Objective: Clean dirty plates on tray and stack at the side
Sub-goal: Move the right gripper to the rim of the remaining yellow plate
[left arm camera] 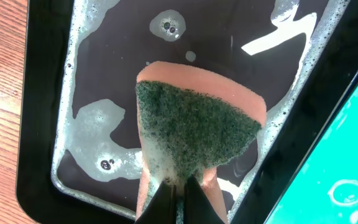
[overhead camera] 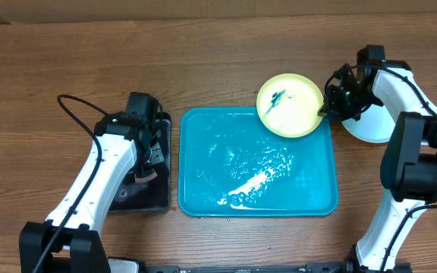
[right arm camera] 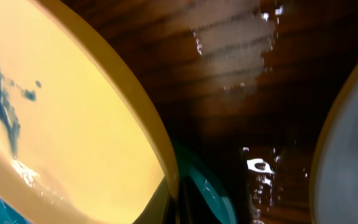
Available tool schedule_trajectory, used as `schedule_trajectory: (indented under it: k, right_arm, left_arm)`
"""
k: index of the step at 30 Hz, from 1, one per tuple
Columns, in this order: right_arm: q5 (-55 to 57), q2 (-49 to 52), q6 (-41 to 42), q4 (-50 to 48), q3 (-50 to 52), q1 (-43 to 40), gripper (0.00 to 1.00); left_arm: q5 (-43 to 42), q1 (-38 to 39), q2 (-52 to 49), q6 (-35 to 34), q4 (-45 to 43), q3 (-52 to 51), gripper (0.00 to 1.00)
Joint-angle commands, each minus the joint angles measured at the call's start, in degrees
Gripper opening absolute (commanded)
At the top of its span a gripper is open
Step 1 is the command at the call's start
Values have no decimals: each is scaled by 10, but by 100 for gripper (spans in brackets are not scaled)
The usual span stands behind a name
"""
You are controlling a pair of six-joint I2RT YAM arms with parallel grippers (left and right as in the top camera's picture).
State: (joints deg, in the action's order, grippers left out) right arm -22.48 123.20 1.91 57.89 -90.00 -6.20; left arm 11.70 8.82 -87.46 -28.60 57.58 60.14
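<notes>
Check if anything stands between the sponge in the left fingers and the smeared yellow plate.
Nothing visible does. Between sponge and plate lie only the black tray's rim, a strip of table and the turquoise tray; the right fingers pinch the plate's right rim.

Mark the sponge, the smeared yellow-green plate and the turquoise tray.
sponge (left arm camera: pixel 191 127): left wrist view, on its green scouring face.
yellow-green plate (overhead camera: pixel 296 112): overhead view, on its pale centre beside the smear.
turquoise tray (overhead camera: pixel 203 178): overhead view, on its wet bare floor.

Pale plate (overhead camera: pixel 369 129) half hidden under right arm (overhead camera: pixel 404 87); yellow plate (right arm camera: pixel 73 124) cut by frame edges, blurred.
</notes>
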Motion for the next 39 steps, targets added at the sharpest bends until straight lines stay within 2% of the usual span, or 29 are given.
schedule_trajectory:
  k: [1, 10, 17, 26, 31, 39]
  right_arm:
    - [9, -19, 2, 15, 2, 13, 4]
    - [38, -96, 2, 110, 3, 107, 4]
    - [38, -96, 75, 137, 18, 204, 4]
    - [38, -96, 86, 144, 46, 238, 4]
    - [37, -96, 88, 144, 45, 238, 4]
    - [38, -96, 88, 146, 45, 238, 4]
  left_arm:
    - [9, -2, 1, -1, -5, 1, 4]
    - [14, -2, 1, 11, -15, 1, 4]
    - [43, -13, -2, 16, -65, -31, 4]
    - [-57, -94, -3, 78, -212, -137, 4]
    - [-129, -126, -3, 94, -247, -151, 4]
    - [-163, -128, -47, 106, -264, -160, 4]
